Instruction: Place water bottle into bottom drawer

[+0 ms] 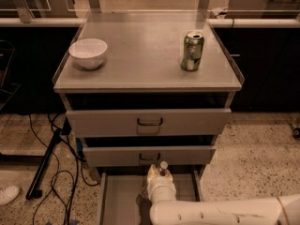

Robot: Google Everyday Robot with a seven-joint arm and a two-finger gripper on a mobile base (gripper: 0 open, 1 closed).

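Water bottle (163,165): white cap showing, body hidden inside gripper (159,174) clamped round it, above open bottom drawer (119,197); label unreadable.

Tool (158,176) low centre, arm from right

Cream-white rounded arm (211,213), matching gripper (159,173) over bottom drawer (119,197).

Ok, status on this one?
Hand over bottom drawer, shut on water bottle. Bottle tilted, cap showing. Drawer open; can, bowl up top.
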